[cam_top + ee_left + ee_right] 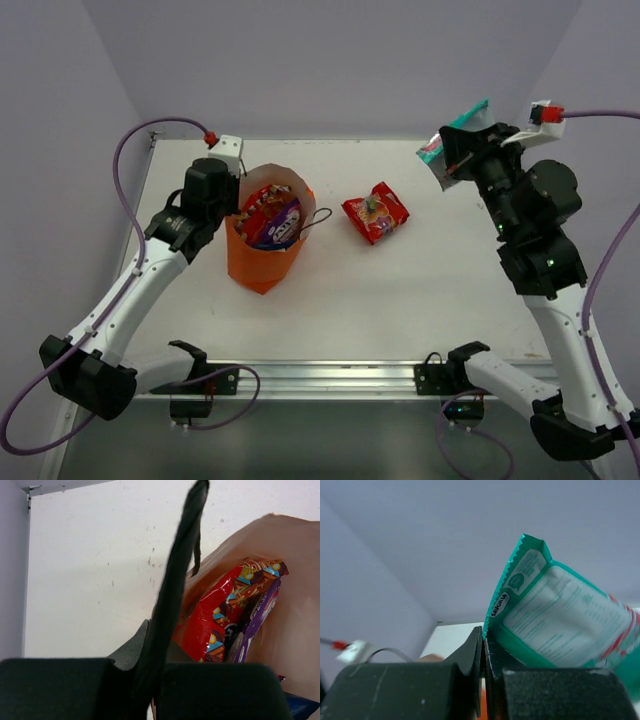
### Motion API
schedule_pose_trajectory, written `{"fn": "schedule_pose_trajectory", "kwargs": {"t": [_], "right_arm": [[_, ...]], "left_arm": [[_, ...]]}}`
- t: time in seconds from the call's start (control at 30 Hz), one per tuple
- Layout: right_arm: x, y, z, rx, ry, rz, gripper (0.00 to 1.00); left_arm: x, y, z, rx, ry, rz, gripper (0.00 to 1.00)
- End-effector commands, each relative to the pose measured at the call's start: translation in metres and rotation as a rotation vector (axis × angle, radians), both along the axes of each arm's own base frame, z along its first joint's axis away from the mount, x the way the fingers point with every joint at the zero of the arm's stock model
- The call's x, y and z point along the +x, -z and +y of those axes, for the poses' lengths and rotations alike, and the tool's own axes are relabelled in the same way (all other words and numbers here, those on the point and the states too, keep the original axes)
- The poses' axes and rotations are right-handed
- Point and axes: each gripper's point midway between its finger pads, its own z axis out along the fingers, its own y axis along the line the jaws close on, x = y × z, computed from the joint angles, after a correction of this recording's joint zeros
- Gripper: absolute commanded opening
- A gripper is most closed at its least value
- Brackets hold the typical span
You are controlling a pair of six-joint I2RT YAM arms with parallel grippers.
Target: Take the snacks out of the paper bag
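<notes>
The orange paper bag stands upright left of the table's middle, its mouth open. Snacks fill it: a red packet, a purple packet and a dark blue corner. My left gripper is shut on the bag's left cord handle, seen as a dark strip between the fingers. Another red packet lies flat on the table to the right of the bag. My right gripper is raised at the far right, shut on the edge of a teal packet, also seen from above.
The bag's other dark cord handle hangs over its right side toward the red packet. The white table is bounded by purple-grey walls on three sides and by a metal rail at the near edge.
</notes>
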Motion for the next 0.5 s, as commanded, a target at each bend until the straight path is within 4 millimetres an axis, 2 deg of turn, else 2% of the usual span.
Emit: {"fn": "schedule_pose_trajectory", "kwargs": {"t": [0.0, 0.03, 0.07, 0.1, 0.13, 0.17, 0.2, 0.23, 0.33, 0.37, 0.4, 0.43, 0.47], "right_arm": [[0.053, 0.094, -0.046, -0.062, 0.225, 0.207, 0.00], [0.063, 0.108, -0.071, -0.053, 0.313, 0.241, 0.00], [0.069, 0.123, -0.082, -0.045, 0.350, 0.276, 0.00], [0.080, 0.155, -0.090, -0.043, 0.377, 0.348, 0.00], [0.087, 0.170, -0.098, -0.037, 0.396, 0.378, 0.00], [0.094, 0.185, -0.116, -0.023, 0.439, 0.415, 0.00], [0.105, 0.218, -0.122, -0.021, 0.455, 0.496, 0.00], [0.111, 0.232, -0.133, -0.013, 0.477, 0.529, 0.00], [0.132, 0.274, -0.137, -0.017, 0.488, 0.615, 0.00], [0.136, 0.280, -0.135, -0.022, 0.479, 0.628, 0.05], [0.143, 0.276, -0.131, -0.018, 0.455, 0.622, 0.24], [0.145, 0.282, -0.126, -0.024, 0.431, 0.652, 0.37], [0.146, 0.278, -0.119, -0.022, 0.400, 0.654, 0.53]], "left_arm": [[0.017, -0.079, 0.018, 0.002, -0.074, -0.226, 0.00], [0.016, -0.085, 0.020, 0.017, -0.069, -0.238, 0.00], [0.015, -0.087, 0.021, 0.022, -0.071, -0.246, 0.00], [0.014, -0.090, 0.022, 0.020, -0.071, -0.254, 0.00], [0.014, -0.093, 0.024, 0.056, -0.058, -0.262, 0.00], [0.011, -0.094, 0.026, 0.060, -0.056, -0.269, 0.00], [0.010, -0.093, 0.026, 0.068, -0.050, -0.270, 0.00], [0.009, -0.095, 0.026, 0.075, -0.037, -0.279, 0.00], [0.002, -0.088, 0.019, 0.072, 0.020, -0.280, 0.00], [-0.001, -0.087, 0.015, 0.062, 0.053, -0.282, 0.00], [-0.002, -0.081, 0.013, 0.063, 0.066, -0.270, 0.00], [-0.004, -0.078, 0.012, 0.068, 0.079, -0.262, 0.00], [-0.007, -0.077, 0.010, 0.063, 0.100, -0.260, 0.00]]}}
